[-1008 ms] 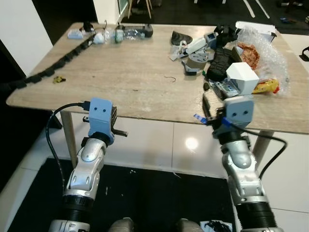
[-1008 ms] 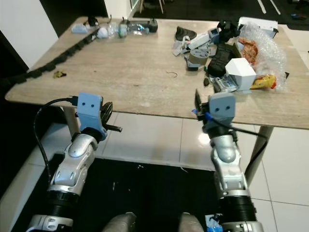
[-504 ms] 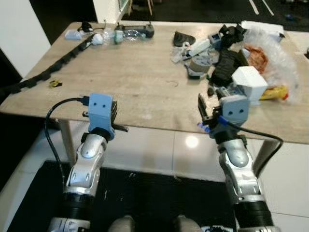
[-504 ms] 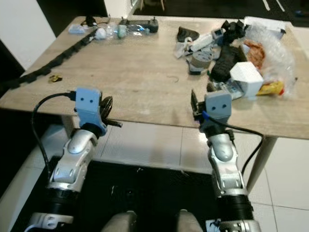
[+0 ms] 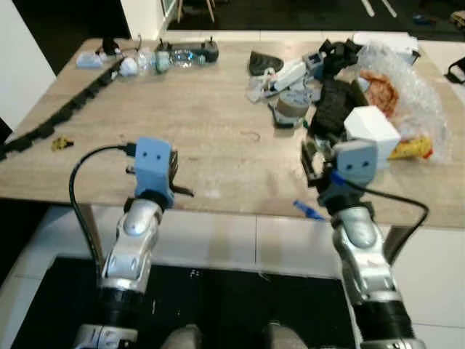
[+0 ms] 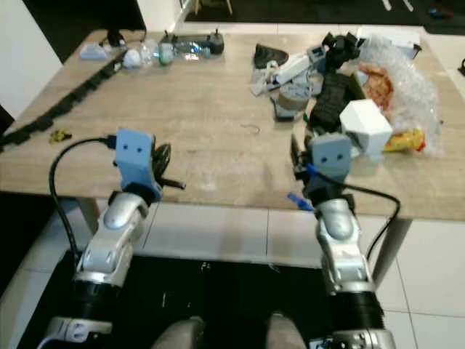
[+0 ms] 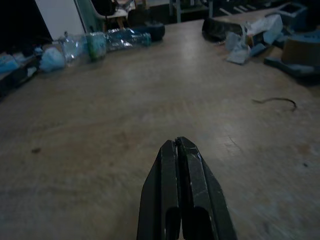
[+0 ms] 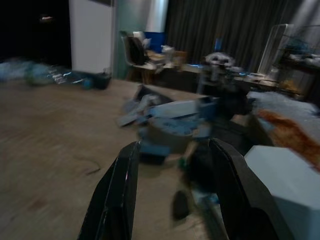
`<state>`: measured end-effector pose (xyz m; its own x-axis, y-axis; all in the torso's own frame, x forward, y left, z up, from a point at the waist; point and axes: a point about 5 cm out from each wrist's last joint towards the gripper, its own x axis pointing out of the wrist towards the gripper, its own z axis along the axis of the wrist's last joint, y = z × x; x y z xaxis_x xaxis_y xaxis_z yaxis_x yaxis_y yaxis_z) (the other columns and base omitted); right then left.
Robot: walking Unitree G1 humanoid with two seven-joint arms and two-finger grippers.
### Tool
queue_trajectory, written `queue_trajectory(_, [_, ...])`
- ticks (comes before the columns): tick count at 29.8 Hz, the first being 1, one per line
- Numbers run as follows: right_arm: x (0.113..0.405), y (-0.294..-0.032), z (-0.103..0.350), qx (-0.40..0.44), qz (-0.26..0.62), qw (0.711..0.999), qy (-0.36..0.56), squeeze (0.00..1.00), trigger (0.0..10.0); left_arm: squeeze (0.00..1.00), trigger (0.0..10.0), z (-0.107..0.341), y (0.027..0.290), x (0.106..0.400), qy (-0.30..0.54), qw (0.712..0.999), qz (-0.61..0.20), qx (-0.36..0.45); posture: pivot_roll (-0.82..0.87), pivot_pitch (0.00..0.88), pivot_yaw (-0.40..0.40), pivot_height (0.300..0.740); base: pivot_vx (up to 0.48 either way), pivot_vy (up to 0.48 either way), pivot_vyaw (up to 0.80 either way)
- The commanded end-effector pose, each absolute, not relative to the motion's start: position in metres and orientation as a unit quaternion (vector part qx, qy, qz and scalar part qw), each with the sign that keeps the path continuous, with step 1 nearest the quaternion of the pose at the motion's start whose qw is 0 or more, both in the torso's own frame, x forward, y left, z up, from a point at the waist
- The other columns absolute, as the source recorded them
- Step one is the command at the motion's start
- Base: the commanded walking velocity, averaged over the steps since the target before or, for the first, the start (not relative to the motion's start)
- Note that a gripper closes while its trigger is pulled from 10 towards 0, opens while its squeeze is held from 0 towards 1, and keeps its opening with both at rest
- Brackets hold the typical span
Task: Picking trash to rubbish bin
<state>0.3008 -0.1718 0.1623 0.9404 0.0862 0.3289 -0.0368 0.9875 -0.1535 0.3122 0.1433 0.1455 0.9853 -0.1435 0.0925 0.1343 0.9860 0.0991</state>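
Above the table's near edge, the right gripper (image 8: 175,165) spreads its fingers wide and empty toward the trash pile (image 5: 349,87) just ahead. Left gripper (image 7: 181,150), pinched together and empty, hovers over the bare wooden table (image 5: 203,123).

Two silver jointed arms, ribbed black cuffs lower down. Each wrist carries a pale blue block with two small dark dots. Black cables loop off both. Long black fingers (image 7: 182,200), matte, tapered.
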Motion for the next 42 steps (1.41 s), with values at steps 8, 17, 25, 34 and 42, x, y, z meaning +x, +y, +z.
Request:
queue_trajectory(8, [0.304,-0.172,0.16,-0.065,0.029,0.985,-0.156,0.0,10.0,0.0,10.0,0.144,0.147,0.312,-0.045,0.996,-0.065,0.052,-0.02,0.069,0.032,0.74,0.276,0.0,-0.55])
queue_trajectory(17, [0.306,-0.174,0.163,-0.071,0.029,0.984,-0.159,0.0,10.0,0.0,10.0,0.144,0.146,0.311,-0.045,0.995,-0.067,0.053,-0.02,0.058,0.035,0.74,0.275,0.0,0.0])
queue_trajectory(25, [0.307,-0.176,0.165,-0.073,0.028,0.984,-0.161,0.0,10.0,0.0,10.0,0.145,0.147,0.311,-0.046,0.995,-0.069,0.055,-0.02,0.052,0.036,0.74,0.275,0.0,0.0])
queue_trajectory(34, [0.309,-0.172,0.169,-0.075,0.051,0.982,-0.169,0.0,10.0,0.0,10.0,0.145,0.147,0.311,-0.045,0.995,-0.07,0.058,-0.02,0.055,0.039,0.74,0.275,0.0,0.0])
queue_trajectory(42, [0.31,-0.169,0.169,-0.086,0.075,0.981,-0.159,0.0,10.0,0.0,10.0,0.144,0.147,0.311,-0.043,0.995,-0.07,0.059,-0.02,0.062,0.038,0.74,0.275,0.0,0.0])
